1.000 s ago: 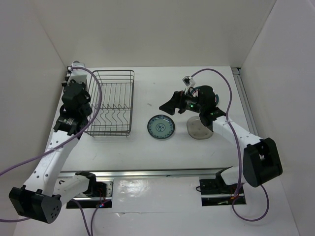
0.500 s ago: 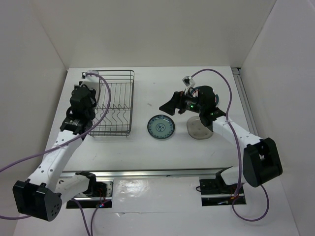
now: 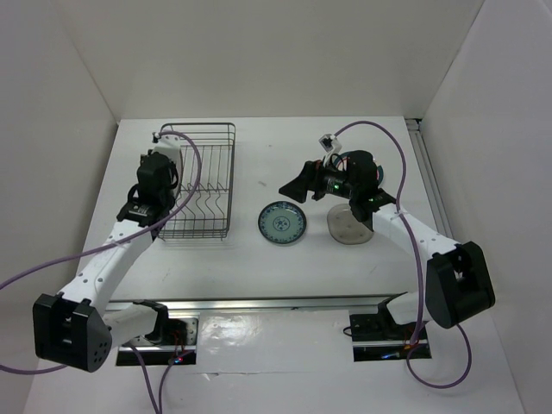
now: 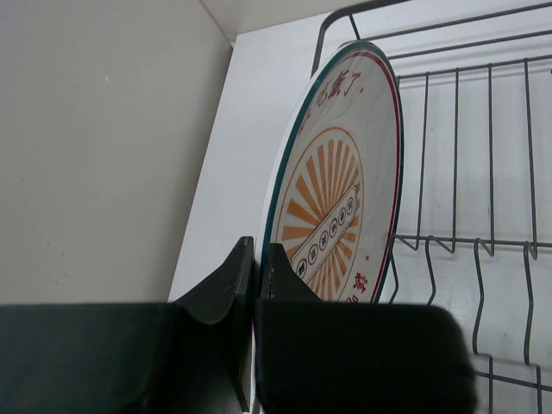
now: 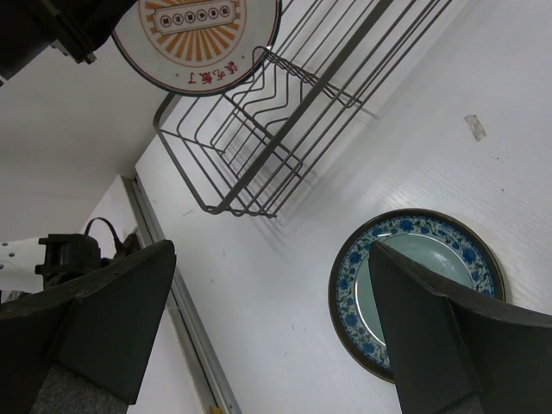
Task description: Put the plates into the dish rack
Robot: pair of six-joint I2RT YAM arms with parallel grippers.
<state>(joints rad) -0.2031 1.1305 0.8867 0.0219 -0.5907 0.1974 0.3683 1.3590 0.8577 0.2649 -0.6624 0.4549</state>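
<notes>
My left gripper [image 3: 164, 159] is shut on the rim of the white plate with the orange sunburst centre [image 4: 345, 181] and holds it upright on edge over the left rear part of the dish rack [image 3: 231, 177]. In the left wrist view the fingers [image 4: 276, 267] pinch the plate's lower edge, with the rack's wires [image 4: 490, 155] behind it. The blue-teal patterned plate [image 3: 282, 223] lies flat on the table right of the rack. The clear greyish plate [image 3: 348, 226] lies to its right. My right gripper [image 3: 293, 185] is open and empty, hovering above the blue plate [image 5: 354, 293].
White walls close in the table at the back and both sides. The right wrist view shows the rack [image 5: 302, 112] from the side, with the held plate [image 5: 198, 34] at its far end. A metal rail [image 3: 259, 304] runs along the table's near edge.
My left arm has lowered the white plate over the rack's left side. The right arm has not moved.
</notes>
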